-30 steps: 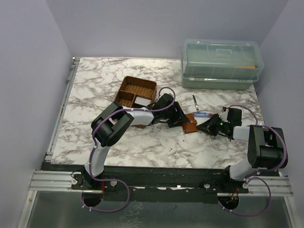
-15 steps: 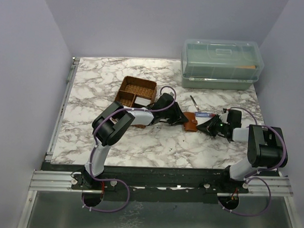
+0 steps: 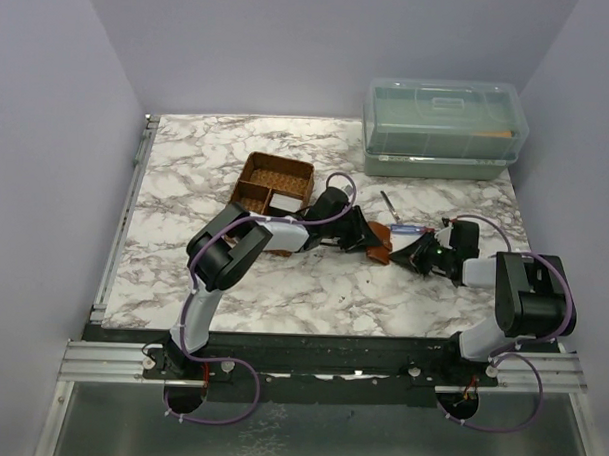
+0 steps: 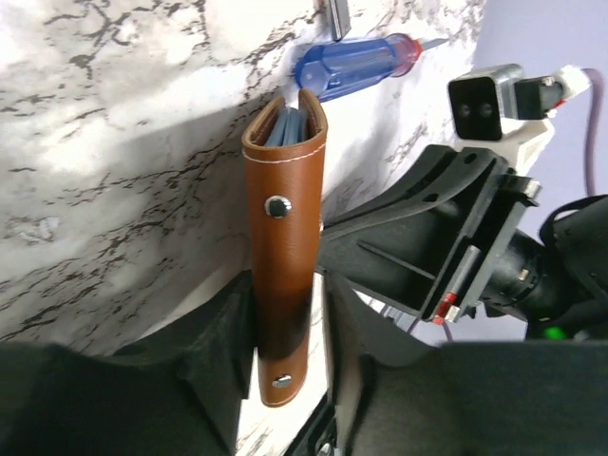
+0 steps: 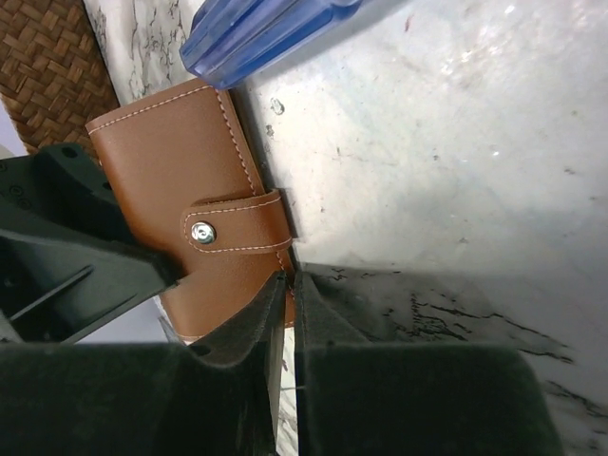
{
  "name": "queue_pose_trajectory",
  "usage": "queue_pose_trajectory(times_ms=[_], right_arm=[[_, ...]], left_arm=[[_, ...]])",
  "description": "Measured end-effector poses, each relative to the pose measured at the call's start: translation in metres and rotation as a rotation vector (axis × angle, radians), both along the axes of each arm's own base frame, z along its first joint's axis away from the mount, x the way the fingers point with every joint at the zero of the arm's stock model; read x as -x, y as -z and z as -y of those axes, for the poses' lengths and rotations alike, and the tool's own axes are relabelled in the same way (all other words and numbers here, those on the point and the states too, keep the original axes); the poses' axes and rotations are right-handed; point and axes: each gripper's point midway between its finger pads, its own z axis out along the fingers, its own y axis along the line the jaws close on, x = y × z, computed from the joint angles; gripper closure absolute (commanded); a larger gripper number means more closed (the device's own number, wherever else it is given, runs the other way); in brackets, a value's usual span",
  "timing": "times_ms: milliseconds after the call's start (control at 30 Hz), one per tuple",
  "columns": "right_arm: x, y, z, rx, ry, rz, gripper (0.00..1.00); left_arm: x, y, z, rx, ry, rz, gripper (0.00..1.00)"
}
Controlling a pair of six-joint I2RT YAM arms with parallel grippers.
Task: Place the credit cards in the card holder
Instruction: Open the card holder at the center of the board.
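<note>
A square table [image 3: 183,274] with a white top veined in grey marble pattern fills the middle of the overhead view. A brown woven basket tray [image 3: 277,169], split into compartments, lies on it left of centre, towards the far side. At the far right corner sits a pale green plastic box [image 3: 443,128] with a clear domed lid. Nearer, right of centre, a thin dark stick-like tool [image 3: 390,204] lies on the marble, and just beside it a translucent blue tool with a red end [image 4: 356,65]. A brown leather card holder [image 3: 380,246] stands on edge close to the blue tool; whether it touches the tabletop cannot be told.
</note>
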Motion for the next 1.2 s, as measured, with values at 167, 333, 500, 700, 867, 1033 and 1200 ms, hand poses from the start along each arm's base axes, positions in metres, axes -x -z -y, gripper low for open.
queue_pose_trajectory(times_ms=[167, 333, 500, 700, 867, 1033, 1200], right_arm=[[0.004, -0.002, -0.002, 0.038, -0.002, -0.003, 0.81], [0.009, -0.012, 0.003, 0.174, 0.006, 0.004, 0.63], [0.007, -0.044, -0.010, 0.305, -0.043, 0.093, 0.46], [-0.002, -0.092, -0.017, 0.366, -0.053, 0.199, 0.36], [-0.010, -0.127, -0.018, 0.365, -0.031, 0.280, 0.35], [-0.017, -0.144, -0.021, 0.362, -0.026, 0.310, 0.35], [-0.015, -0.136, -0.029, 0.365, -0.050, 0.282, 0.36]], left_arm=[[-0.001, 0.007, -0.005, -0.053, 0.024, 0.011, 0.84], [-0.007, -0.002, -0.012, -0.163, 0.083, 0.120, 0.95], [-0.008, -0.034, -0.026, -0.250, 0.129, 0.267, 1.00], [-0.004, -0.090, -0.020, -0.255, 0.191, 0.466, 1.00], [0.005, -0.107, -0.016, -0.260, 0.241, 0.542, 1.00], [0.010, -0.108, -0.020, -0.292, 0.269, 0.573, 1.00], [0.014, -0.106, -0.022, -0.318, 0.288, 0.589, 1.00]])
